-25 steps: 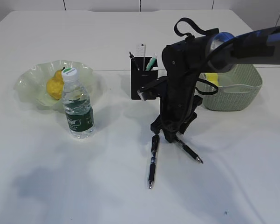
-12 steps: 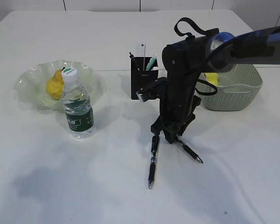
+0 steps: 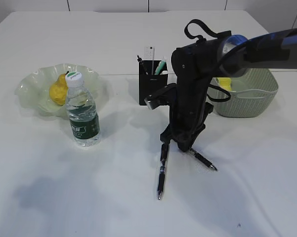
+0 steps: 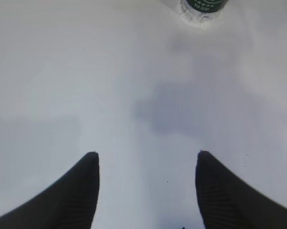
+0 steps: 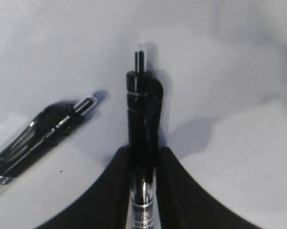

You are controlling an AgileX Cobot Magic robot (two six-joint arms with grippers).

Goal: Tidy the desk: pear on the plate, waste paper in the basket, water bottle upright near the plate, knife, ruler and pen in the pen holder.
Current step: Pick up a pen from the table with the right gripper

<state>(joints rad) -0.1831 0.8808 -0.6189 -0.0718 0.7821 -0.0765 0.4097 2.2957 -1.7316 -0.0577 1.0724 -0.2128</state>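
White tabletop fills the scene: the desk (image 3: 49, 197) runs back to a tiled wall. Near its middle the right gripper (image 3: 179, 144) points straight down, and the right wrist view shows its two dark fingers (image 5: 114, 191) pressed against both sides of a black pen (image 5: 142, 143), clamped on the barrel just below the clicker end. In the exterior view that pen angles from the gripper toward 4 o'clock, its tip resting on the desk. A second pen (image 3: 161, 170) lies flat just beside the gripper, running toward 6 o'clock.

Behind the arm, at 11 o'clock from the gripper, the black pen holder (image 3: 152, 88) stands with several items poking out of it. The basket (image 3: 249, 96) sits at 2 o'clock, something yellow inside. Far off at 9 o'clock the water bottle (image 3: 82, 112) stands upright, just in front of the plate (image 3: 29, 84), where the pear (image 3: 58, 90) rests.

The left gripper (image 4: 145, 164) hovers over bare desk, fingers well apart and holding nothing, the bottle's base at 12 o'clock.
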